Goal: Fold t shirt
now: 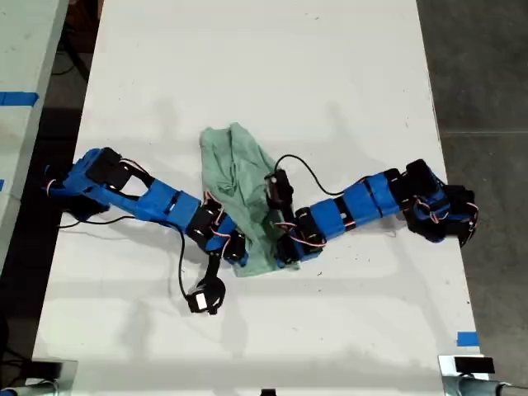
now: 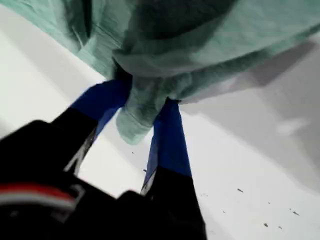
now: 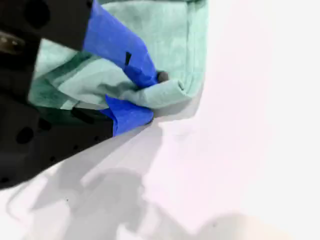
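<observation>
Both jaws grip the t shirt [image 1: 239, 177] — bunched, wrinkled.

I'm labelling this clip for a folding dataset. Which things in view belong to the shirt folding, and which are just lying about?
Part of the job:
- t shirt, bunched on the white table
- my first gripper, shut on a fold of cloth
- my second gripper, shut on a hem

Just lying about:
- blue tape at the table's edge, exterior view's right
- black cables

One t shirt [image 1: 235, 177] lying on one white table [image 1: 330, 74], two blue arms reaching onto the shirt, two blue tape marks sitting off the table's edges
</observation>
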`<state>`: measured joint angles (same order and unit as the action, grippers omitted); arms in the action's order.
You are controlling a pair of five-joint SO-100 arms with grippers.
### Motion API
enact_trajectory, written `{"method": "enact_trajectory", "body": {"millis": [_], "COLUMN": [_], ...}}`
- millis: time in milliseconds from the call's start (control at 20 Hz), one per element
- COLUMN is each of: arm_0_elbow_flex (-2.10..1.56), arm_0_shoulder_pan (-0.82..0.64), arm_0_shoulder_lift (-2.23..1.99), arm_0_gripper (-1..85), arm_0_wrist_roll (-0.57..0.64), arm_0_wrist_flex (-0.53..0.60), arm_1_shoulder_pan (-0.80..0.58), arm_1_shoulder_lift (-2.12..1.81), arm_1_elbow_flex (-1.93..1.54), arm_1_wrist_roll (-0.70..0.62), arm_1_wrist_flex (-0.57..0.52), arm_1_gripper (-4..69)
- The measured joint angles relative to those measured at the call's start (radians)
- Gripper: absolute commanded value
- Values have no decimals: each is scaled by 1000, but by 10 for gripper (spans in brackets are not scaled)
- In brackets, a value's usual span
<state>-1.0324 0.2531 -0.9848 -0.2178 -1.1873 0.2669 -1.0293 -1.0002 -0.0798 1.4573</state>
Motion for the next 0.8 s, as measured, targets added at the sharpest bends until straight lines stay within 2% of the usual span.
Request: {"method": "enact_trajectory", "body": {"millis": [200, 400, 550, 800], "arm_0_elbow_flex": [2, 0, 0, 0], "arm_0_shoulder_pan": [11, 44, 44, -55], "arm_0_shoulder_lift": [-20, -121, -261, -449], "arm_0_gripper": [-2, -2, -2, -2], "arm_0_wrist_roll": [0, 25, 80, 153], "arm_0_wrist_flex": [8, 32, 26, -138], "arm_1_shoulder_pan": [0, 21, 17, -141], "arm_1_shoulder_lift": [8, -21, -144, -334], "arm_1_elbow_flex": [43, 118, 121, 121], "arm_1_wrist_roll": [0, -23, -115, -330], "arm_1_wrist_flex": [8, 69, 94, 95], "arm_1_gripper": [6, 6, 6, 6]}}
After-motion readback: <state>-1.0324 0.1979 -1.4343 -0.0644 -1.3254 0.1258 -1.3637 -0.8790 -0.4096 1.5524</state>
